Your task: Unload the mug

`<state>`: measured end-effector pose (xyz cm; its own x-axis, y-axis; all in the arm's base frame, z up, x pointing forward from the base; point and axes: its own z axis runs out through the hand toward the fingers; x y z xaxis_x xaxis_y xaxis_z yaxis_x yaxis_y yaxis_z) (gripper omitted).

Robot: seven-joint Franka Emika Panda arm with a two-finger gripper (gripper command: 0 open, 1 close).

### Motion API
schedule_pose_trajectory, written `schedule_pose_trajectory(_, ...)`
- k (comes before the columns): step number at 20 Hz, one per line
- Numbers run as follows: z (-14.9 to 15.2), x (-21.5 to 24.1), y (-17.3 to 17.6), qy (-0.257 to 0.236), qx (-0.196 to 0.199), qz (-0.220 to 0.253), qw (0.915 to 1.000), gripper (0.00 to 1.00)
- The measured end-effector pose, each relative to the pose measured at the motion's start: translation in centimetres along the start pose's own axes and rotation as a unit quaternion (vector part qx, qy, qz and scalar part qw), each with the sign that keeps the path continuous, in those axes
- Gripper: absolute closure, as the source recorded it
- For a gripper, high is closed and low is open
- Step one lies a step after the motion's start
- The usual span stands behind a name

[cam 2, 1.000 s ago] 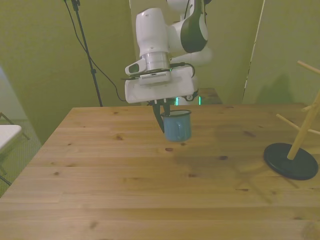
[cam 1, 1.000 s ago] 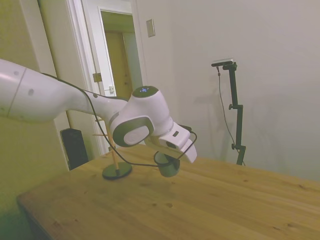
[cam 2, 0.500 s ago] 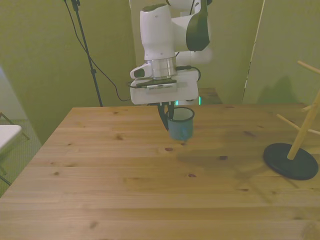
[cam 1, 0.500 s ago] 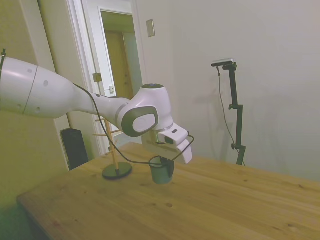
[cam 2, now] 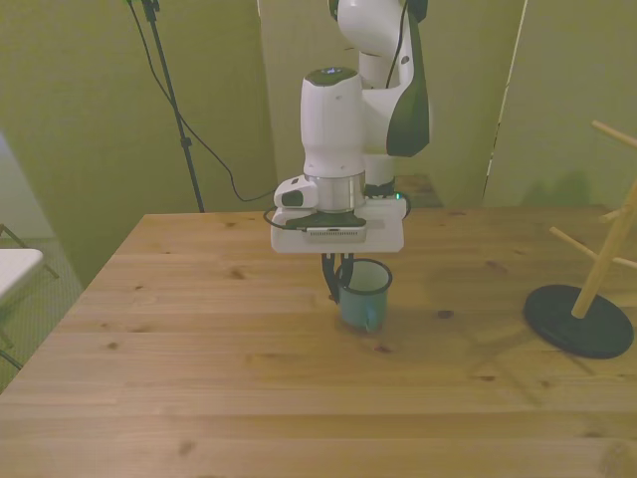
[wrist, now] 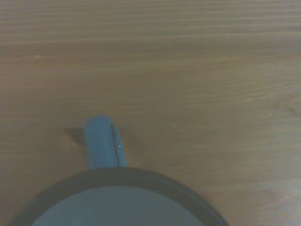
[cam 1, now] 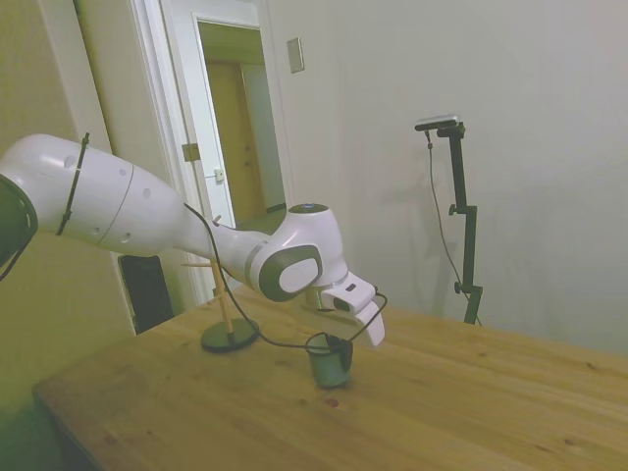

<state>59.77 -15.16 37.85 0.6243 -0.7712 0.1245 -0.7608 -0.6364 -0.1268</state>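
Gripping the mug (cam 2: 362, 296) by its rim, the gripper (cam 2: 338, 285) holds it upright at or just above the table (cam 2: 199, 329), near the middle. Its handle (wrist: 101, 141) faces the front camera. A wooden peg stand (cam 2: 587, 289) sits well apart, toward the front view's right.

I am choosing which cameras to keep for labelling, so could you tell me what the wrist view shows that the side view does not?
Only the wrist view shows the mug's handle from above, sticking out from the dark rim over the wood grain just beneath.

Only the side view shows the white arm, the gripper at the mug's rim, the peg stand standing apart from the mug behind it, and the doorway.

Both show the mug upright and the wooden table.
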Motion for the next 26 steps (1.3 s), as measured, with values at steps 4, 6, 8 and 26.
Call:
schedule_pose_trajectory(4,0.5,0.1,0.3,0.000,-0.002,0.003,1.0000,1.00)
schedule_pose_trajectory(6,0.7,0.1,0.5,-0.001,-0.002,0.005,1.0000,0.00)
schedule_pose_trajectory(8,0.8,0.1,0.6,-0.001,-0.001,0.009,1.0000,0.00)
schedule_pose_trajectory(26,-7.4,-0.2,2.5,0.025,0.038,0.025,0.9986,0.00)
